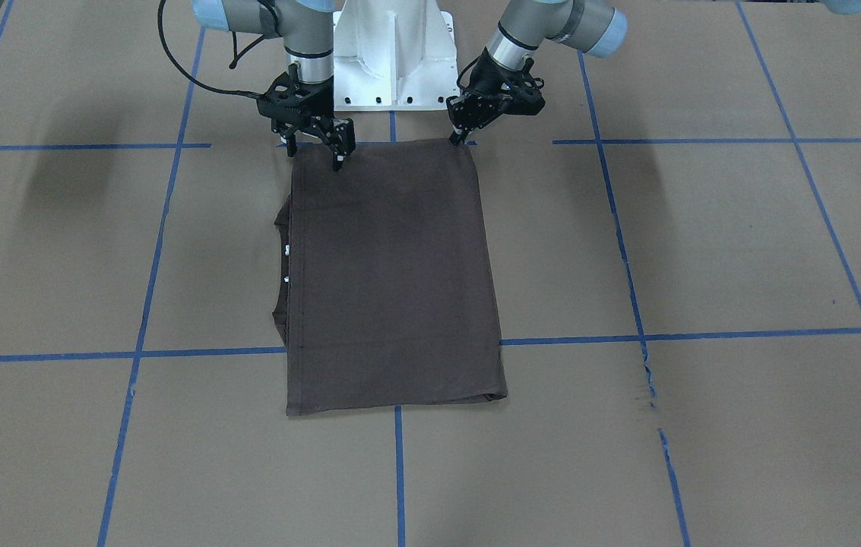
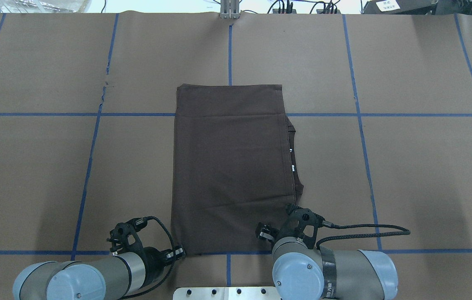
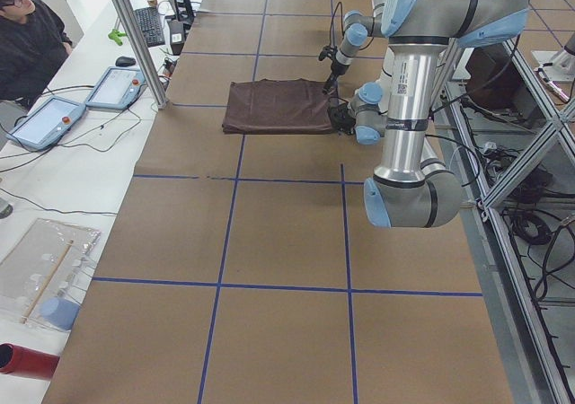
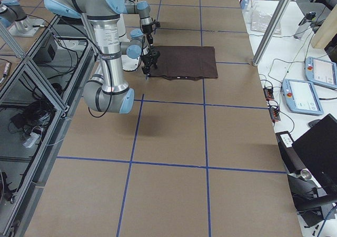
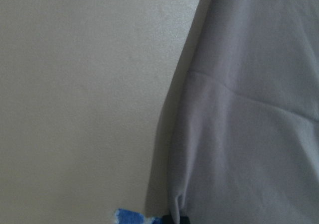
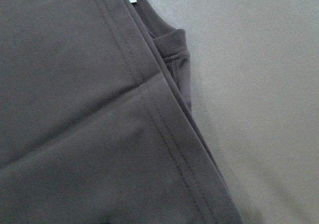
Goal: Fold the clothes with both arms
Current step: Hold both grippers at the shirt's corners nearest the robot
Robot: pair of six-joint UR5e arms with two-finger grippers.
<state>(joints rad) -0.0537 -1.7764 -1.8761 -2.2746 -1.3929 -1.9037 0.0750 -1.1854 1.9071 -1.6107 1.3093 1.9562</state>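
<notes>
T-shirt (image 2: 229, 166) lies folded into a tall rectangle at the middle of the brown surface (image 2: 406, 166), its short edge at 6 o'clock in the overhead view, right in front of the robot base. The left gripper (image 1: 463, 137) sits on the 7 o'clock corner. My left wrist view shows cloth puckering toward a dark fingertip, so I judge it pinches that corner. The right gripper (image 1: 316, 152) is at the 5 o'clock corner with its fingers spread, one on the cloth and one just off it.

My worry is an uneven lift: if only one corner is held when I raise both arms, the panel will skew and drag. Lower layers also poke out along the 3 o'clock edge, so a pinch that catches only the top ply could peel the stack apart.

Two white specks (image 2: 291, 151) on that edge are too small to read. A sticker on the left arm (image 3: 402, 88) and print on the right arm's dark band (image 2: 328, 271) are also illegible.
</notes>
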